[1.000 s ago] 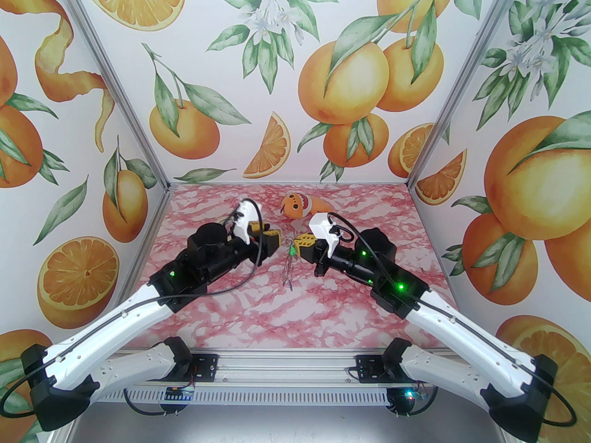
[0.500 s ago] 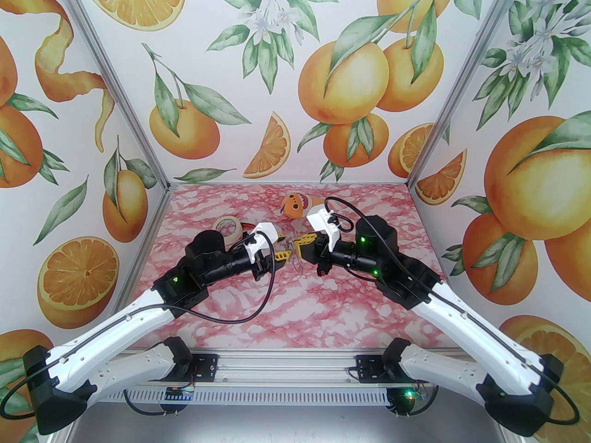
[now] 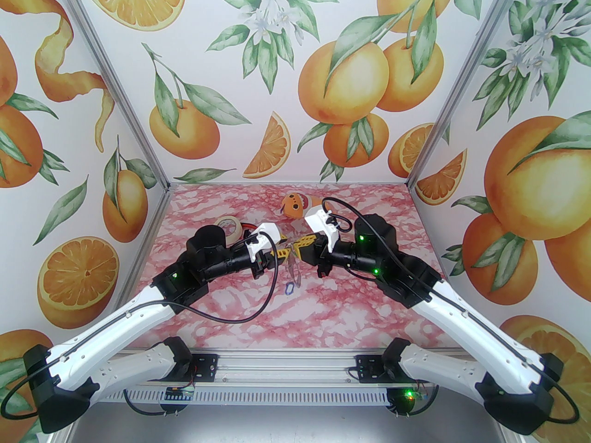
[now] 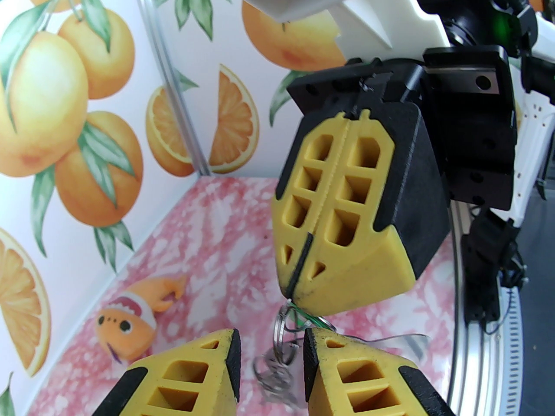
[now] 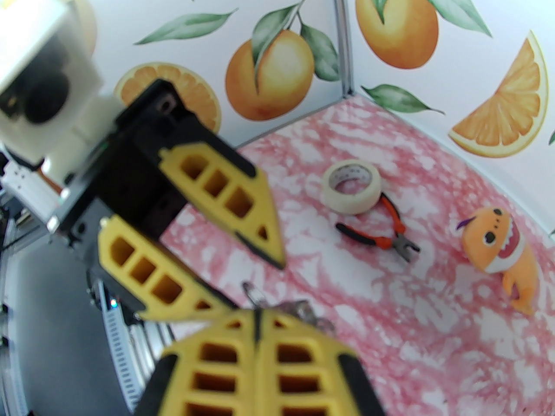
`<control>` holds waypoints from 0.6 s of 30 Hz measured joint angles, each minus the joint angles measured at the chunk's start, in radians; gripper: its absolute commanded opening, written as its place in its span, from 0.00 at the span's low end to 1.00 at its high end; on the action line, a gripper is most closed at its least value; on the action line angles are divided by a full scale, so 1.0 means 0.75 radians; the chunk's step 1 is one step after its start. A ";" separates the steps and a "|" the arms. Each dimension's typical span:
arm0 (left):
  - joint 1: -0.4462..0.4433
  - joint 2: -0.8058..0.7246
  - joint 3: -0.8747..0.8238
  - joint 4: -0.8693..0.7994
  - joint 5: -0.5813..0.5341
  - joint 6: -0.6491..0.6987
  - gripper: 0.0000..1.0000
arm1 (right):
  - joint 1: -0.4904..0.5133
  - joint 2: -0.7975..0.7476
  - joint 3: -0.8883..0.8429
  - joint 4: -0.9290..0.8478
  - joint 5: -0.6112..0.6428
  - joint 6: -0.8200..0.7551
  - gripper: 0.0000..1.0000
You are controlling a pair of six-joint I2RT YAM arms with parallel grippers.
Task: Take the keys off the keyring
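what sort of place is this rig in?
Probably a tabletop robot test booth: arms bolted to an aluminium rail, orange-print panel walls, props like tape roll, pliers, plush toy.

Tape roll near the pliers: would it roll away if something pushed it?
Probably not: the tape roll lies flat, hole upward, so it should slide. Its hollow core suggests it is light. The pliers beside it might get shoved along.

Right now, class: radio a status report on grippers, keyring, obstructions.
Right gripper shut on keyring. Left gripper open, straddling it. Pliers, tape roll well aside.
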 measured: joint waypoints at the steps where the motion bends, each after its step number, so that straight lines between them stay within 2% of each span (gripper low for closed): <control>1: 0.003 0.001 0.003 -0.006 0.008 -0.001 0.23 | 0.000 0.000 0.000 -0.001 0.000 -0.005 0.00; 6: 0.012 0.006 0.027 -0.028 0.048 0.008 0.13 | 0.000 0.000 0.000 -0.011 0.000 -0.020 0.00; 18: 0.036 0.056 0.080 -0.109 0.129 0.030 0.12 | 0.000 -0.002 0.000 -0.035 0.000 -0.035 0.00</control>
